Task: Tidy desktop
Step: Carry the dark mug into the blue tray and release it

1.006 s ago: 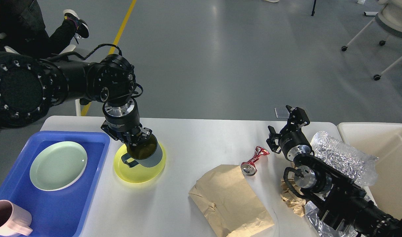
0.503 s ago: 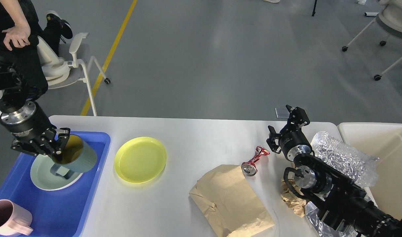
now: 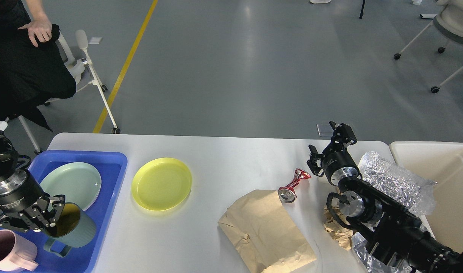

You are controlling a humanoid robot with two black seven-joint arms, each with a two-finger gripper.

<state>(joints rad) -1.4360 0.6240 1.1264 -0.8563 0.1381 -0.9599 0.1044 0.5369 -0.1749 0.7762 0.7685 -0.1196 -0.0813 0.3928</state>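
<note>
The left arm enters low at the left edge above the blue tray (image 3: 114,167), its silver wrist ring turned downward. The left gripper (image 3: 46,223) points down over the tray's near end, fingers clamped on the rim of a grey-green mug (image 3: 70,229). The right arm reaches in from the lower right corner, far to the right of the tray, and rises away from the viewer. The right gripper (image 3: 330,140) points nearly level, away from the viewer, fingers spread and holding nothing.
</note>
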